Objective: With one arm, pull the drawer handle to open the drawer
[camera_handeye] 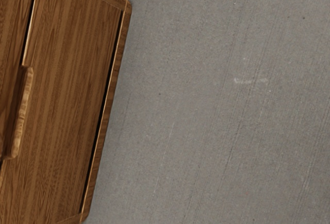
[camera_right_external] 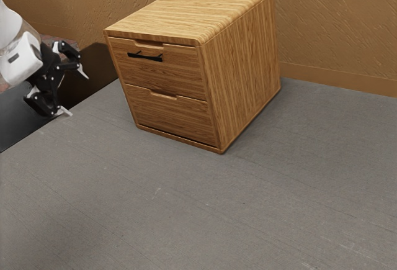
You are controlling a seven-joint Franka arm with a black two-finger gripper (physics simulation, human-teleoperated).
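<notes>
A wooden cabinet (camera_right_external: 205, 53) with two drawers stands on the grey floor. The top drawer (camera_right_external: 164, 65) carries a black handle (camera_right_external: 145, 56). The lower drawer (camera_right_external: 173, 113) has a wooden handle (camera_right_external: 162, 95). Both drawer fronts look closed. My gripper (camera_right_external: 73, 92) hangs at the exterior view's left, well apart from the cabinet front, open, with nothing between its fingers. In the wrist view the lower drawer front (camera_handeye: 67, 105) and its wooden handle (camera_handeye: 20, 110) show beside bare floor.
Grey carpet-like floor (camera_right_external: 217, 202) spreads out in front of the cabinet. Tan walls (camera_right_external: 335, 22) stand close behind it. A dark surface (camera_right_external: 18, 121) lies under my arm at the exterior view's left.
</notes>
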